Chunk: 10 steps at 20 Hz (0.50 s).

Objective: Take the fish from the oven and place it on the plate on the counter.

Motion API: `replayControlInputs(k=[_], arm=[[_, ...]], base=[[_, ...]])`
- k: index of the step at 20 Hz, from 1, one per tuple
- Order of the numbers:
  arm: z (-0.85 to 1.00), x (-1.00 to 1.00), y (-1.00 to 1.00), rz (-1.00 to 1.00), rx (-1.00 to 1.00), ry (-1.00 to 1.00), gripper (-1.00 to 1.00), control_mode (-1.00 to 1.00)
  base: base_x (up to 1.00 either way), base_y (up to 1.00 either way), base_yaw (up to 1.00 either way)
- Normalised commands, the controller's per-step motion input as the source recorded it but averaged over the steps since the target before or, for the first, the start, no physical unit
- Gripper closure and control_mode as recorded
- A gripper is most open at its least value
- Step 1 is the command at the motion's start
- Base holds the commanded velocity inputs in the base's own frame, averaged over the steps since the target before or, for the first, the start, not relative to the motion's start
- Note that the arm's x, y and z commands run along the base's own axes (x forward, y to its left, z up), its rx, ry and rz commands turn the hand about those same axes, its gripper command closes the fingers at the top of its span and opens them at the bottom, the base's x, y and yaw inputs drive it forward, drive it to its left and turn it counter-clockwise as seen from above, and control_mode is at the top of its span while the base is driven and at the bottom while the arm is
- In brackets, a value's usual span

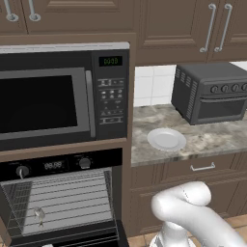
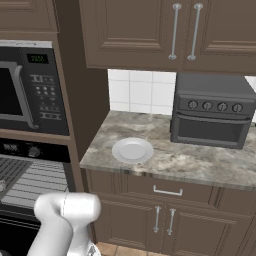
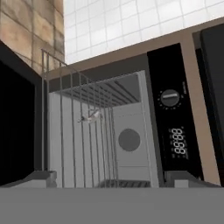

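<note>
Reaching into the open oven (image 1: 62, 198) is the step in hand, we judge: our fingers (image 3: 116, 180) stand wide with nothing between them, so we should slide in level above the wire rack (image 1: 65, 200) and close across the fish's (image 1: 39, 213) slim body. The fish lies near the rack's front left corner; its long axis we cannot tell surely. Farther off, the plate (image 1: 166, 140) waits near the counter's (image 1: 212, 137) front edge.

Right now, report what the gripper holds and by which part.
Nothing is held. The gripper is open, facing the oven; the fish lies on the wire rack, ungrasped.
</note>
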Motion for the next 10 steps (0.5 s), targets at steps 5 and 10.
replayControlInputs(k=[5, 10], arm=[[0.74, 0.27, -0.28, 0.00, 0.22, 0.00, -1.00, -1.00], [0.38, 0.32, -0.41, 0.00, 0.33, 0.04, -1.00, -1.00]], base=[[0.00, 0.00, 0.00], [0.00, 0.00, 0.00]])
